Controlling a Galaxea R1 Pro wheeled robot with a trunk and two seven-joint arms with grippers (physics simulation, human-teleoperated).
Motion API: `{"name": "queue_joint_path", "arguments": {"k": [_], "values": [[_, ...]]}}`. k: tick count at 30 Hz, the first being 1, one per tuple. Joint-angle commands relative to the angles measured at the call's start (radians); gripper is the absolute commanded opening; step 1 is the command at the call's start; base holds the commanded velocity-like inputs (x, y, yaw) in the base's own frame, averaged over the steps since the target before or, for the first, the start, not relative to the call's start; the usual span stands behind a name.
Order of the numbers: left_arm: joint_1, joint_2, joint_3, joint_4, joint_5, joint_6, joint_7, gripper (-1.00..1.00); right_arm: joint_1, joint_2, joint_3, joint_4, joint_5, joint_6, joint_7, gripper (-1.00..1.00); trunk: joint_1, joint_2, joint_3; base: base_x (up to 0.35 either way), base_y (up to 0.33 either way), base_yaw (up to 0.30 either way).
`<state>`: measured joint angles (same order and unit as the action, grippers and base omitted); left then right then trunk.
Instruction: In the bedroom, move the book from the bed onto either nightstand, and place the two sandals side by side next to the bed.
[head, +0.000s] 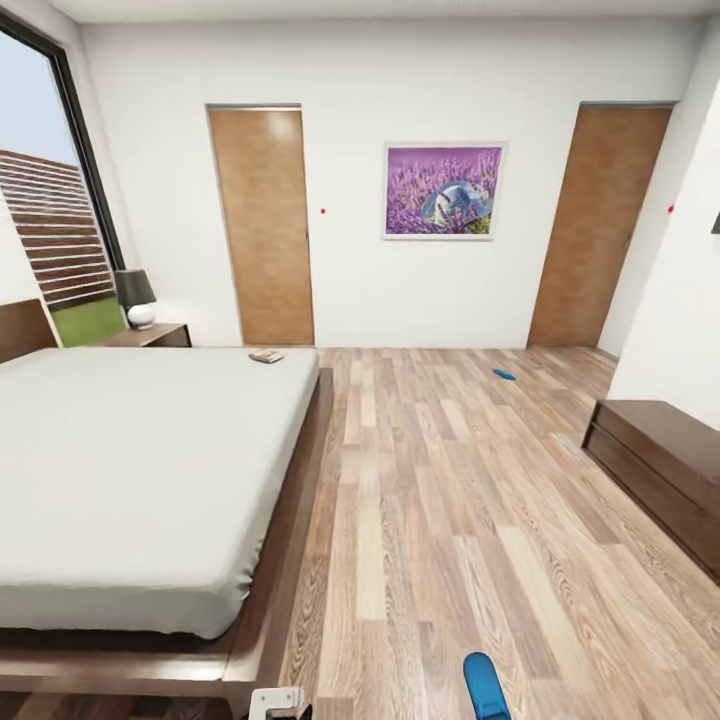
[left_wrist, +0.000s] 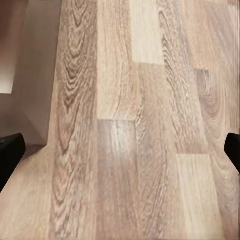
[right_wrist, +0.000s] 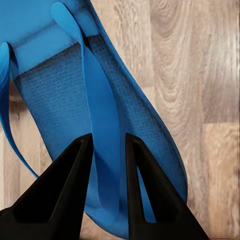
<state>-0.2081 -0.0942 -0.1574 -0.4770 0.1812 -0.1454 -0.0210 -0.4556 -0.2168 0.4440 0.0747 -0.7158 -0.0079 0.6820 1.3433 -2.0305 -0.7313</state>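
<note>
head view takes in the bed (head: 130, 470), with the book (head: 265, 356) at its far corner and one sandal (head: 504, 375) far off on the floor. right gripper (right_wrist: 106, 145) pinches the other sandal's (right_wrist: 60, 85) strap; left gripper (left_wrist: 120, 150) gapes empty over planks. judging by this, the sandal step is underway; next, set it beside the bed.

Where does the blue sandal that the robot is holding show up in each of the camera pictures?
Head view: the held sandal sits at the bottom edge, right of the bed.
Left wrist view: not in this picture.
Right wrist view: the sandal fills the left, its strap between the right gripper fingers.
Shared landmark: the wood-plank floor.
</note>
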Motion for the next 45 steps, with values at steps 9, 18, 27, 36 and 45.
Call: {"name": "queue_joint_path", "arguments": {"k": [9, 18, 27, 36, 45], "values": [[-0.001, 0.001, -0.004, 0.001, 0.011, -0.004, -0.002, 1.00, -0.002, 0.001, 0.008, 0.004, -0.011, 0.000, 0.008, -1.00, 0.000, 0.000, -0.001, 0.000, 0.000, -0.282], [-0.001, 0.001, -0.004, 0.001, 0.011, -0.003, -0.002, 1.00, -0.002, 0.001, 0.008, 0.004, -0.011, 0.000, 0.008, -1.00, 0.000, 0.000, -0.001, 0.000, 0.000, -0.282], [-0.001, 0.001, -0.004, 0.001, 0.011, -0.003, -0.002, 1.00, -0.002, 0.001, 0.008, 0.004, -0.011, 0.000, 0.008, -1.00, 0.000, 0.000, -0.001, 0.000, 0.000, -0.282], [-0.001, 0.001, -0.004, 0.001, 0.011, -0.003, -0.002, 1.00, -0.002, 0.001, 0.008, 0.004, -0.011, 0.000, 0.007, -1.00, 0.000, 0.000, -0.001, 0.191, 0.000, -0.155], [-0.001, 0.001, -0.004, 0.005, 0.011, -0.003, -0.002, 1.00, -0.002, 0.001, 0.008, 0.004, -0.016, 0.000, 0.007, -1.00, 0.000, 0.000, -0.001, 0.141, 0.000, -0.005]]}}
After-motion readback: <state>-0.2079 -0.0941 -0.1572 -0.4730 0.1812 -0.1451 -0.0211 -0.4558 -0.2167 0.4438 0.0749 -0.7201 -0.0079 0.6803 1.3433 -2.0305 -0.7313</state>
